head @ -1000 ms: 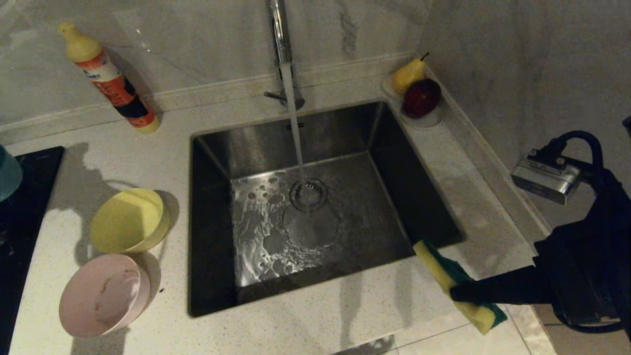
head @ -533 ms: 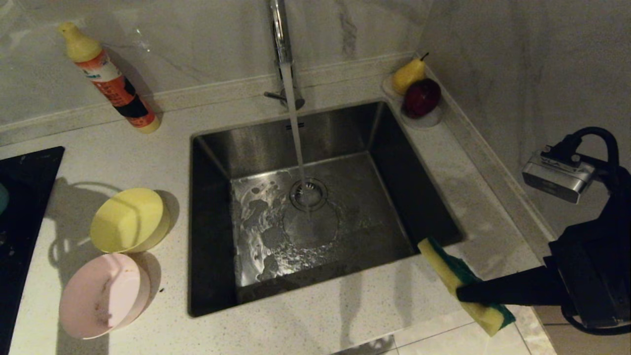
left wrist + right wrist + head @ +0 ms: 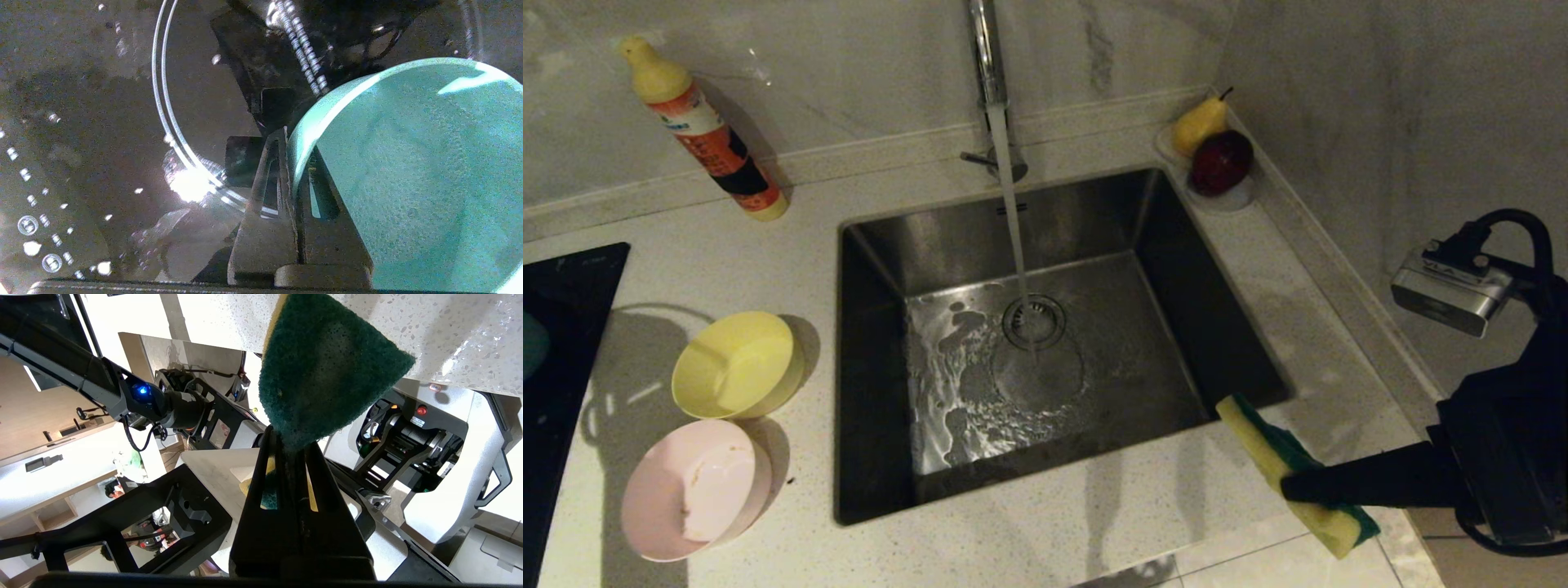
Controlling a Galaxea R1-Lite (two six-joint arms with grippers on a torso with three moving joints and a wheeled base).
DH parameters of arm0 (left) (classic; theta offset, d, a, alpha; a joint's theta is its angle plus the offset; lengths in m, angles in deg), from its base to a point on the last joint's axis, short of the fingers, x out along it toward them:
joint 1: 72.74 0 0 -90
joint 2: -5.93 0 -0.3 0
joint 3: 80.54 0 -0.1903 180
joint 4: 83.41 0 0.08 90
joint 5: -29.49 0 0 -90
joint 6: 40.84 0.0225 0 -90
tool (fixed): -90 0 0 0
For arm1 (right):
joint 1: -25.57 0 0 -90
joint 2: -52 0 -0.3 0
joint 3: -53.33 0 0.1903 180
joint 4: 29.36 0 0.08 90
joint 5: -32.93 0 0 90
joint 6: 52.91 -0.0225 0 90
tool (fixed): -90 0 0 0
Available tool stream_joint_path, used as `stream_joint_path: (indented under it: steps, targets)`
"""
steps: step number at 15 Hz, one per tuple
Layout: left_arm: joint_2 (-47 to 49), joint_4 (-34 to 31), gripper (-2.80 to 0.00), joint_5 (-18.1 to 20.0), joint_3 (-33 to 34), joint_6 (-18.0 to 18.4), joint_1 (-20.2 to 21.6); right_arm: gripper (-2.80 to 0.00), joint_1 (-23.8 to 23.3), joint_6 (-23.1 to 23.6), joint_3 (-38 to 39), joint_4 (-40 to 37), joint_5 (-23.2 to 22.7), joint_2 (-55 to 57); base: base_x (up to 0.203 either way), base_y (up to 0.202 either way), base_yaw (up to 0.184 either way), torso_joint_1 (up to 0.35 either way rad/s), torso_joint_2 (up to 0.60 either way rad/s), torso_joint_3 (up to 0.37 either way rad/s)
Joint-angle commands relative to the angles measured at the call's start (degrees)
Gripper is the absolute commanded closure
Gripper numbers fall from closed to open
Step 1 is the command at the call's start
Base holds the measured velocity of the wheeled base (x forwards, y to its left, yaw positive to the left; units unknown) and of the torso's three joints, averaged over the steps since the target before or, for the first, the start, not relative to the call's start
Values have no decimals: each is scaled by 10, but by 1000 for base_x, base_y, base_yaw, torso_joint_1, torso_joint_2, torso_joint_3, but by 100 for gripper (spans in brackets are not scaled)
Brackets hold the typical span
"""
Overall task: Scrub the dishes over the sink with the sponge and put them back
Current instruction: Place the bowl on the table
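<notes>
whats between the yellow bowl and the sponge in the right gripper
In the head view, the sink lies between the yellow bowl and the sponge held by the right gripper, with tap water running into its drain.

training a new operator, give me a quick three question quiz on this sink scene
1. True or false: the tap is running into the sink.
2. What does the right gripper hold? A) sponge B) pear C) bottle
3. Fill in: the left gripper grips the rim of a ___ bowl.

Key: 1 true. 2 A, the sponge. 3 blue; the yellow bowl and pink bowl sit on the counter.
</notes>
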Motion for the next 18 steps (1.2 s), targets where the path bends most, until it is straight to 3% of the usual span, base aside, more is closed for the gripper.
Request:
stream_joint_path:
  steps: [1, 3, 4, 9, 13, 17, 18]
  targets:
    - [15, -22, 0, 1, -36, -2, 4, 0, 0, -2, 1, -2, -1, -2, 0, 0, 0, 0, 0, 0]
    - [16, -37, 0, 19, -42, -1, 5, 0, 0, -3, 6, 0, -2, -1, 0, 0, 0, 0, 0, 0]
    - [16, -37, -280, 26, -42, 0, 6, 0, 0, -4, 7, 0, -3, -1, 0, 0, 0, 0, 0, 0]
    - [12, -38, -280, 39, -54, -1, 13, 0, 0, -5, 7, -2, -2, -7, 0, 0, 0, 0, 0, 0]
    - [-83, -56, -280, 103, -56, -1, 17, 0, 0, -4, 8, -3, -2, -7, 0, 0, 0, 0, 0, 0]
    - [-164, -67, -280, 120, -54, 41, 18, 0, 1, -4, 5, -3, -2, -11, 0, 0, 0, 0, 0, 0]
    - [-179, -89, 0, 121, -55, 70, 18, 0, 1, -4, 7, -2, -2, -13, 0, 0, 0, 0, 0, 0]
